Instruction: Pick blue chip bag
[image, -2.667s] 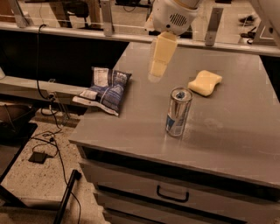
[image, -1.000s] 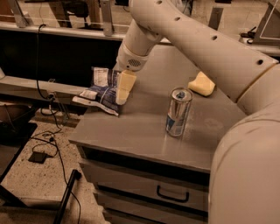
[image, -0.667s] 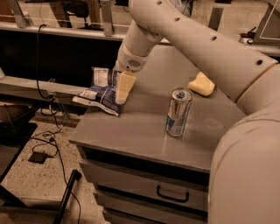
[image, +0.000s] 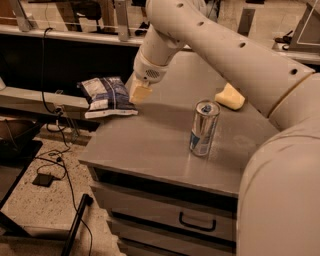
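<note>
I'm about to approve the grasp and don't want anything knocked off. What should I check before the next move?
1. Is the gripper at the bag? Ok, it sits at the bag's right end.
2. Is the bag gripped? Cannot tell.
3. Is the bag fully on the table? Not ok, it hangs over the left edge and a push might tip it off.
4. Is the can upright and apart from the gripper? Ok.
5. Is the sponge out of the way? Ok, it lies beyond the can, far from the bag.
</note>
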